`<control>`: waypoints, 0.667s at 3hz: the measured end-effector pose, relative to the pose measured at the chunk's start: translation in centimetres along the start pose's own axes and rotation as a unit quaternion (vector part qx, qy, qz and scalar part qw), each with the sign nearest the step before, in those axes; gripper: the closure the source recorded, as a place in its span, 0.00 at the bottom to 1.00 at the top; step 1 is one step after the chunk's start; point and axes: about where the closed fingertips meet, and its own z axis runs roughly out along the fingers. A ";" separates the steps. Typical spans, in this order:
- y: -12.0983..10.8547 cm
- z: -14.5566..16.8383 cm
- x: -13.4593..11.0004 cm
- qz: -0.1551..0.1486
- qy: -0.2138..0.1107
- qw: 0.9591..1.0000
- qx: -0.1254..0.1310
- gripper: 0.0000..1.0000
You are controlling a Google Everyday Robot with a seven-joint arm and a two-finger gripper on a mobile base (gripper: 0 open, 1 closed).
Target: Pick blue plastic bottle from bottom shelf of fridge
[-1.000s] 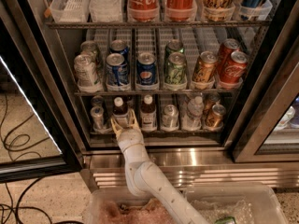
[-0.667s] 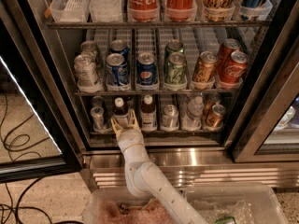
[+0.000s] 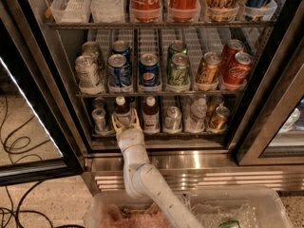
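A tall black-framed drinks fridge [image 3: 42,80] with its left glass door open fills the frame, its wire shelves stocked with cans and bottles. A white jointed robot arm [image 3: 142,175] rises from the lower centre of the frame to the lowest, shortest wire shelf [image 3: 190,135].

The arm's claw [image 3: 126,121], with pale yellow fingers [image 3: 117,123], sits at the front edge of that shelf, left of centre. Its two fingers are placed one on each side of the lower part of a small bottle with a white cap, dark brown contents and a pale label [image 3: 122,109]. Whether the fingers touch the bottle cannot be told. The bottle stands upright in its lane.

Just to its right stands a similar brown bottle with a white cap [image 3: 150,115]. To its left is a small silver can [image 3: 99,119]. Farther right on the same shelf is a clear water bottle [image 3: 196,114]. On the shelf above, a blue Pepsi can [image 3: 149,71] and red Coca-Cola cans [image 3: 237,69] stand in rows. Below the shelf runs the shiny steel base [image 3: 204,163].
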 end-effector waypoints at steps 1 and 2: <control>0.1 0.1 -0.1 0.003 -0.005 1.000 0.003 1.00; 0.1 0.0 -0.1 0.004 -0.009 1.000 0.004 1.00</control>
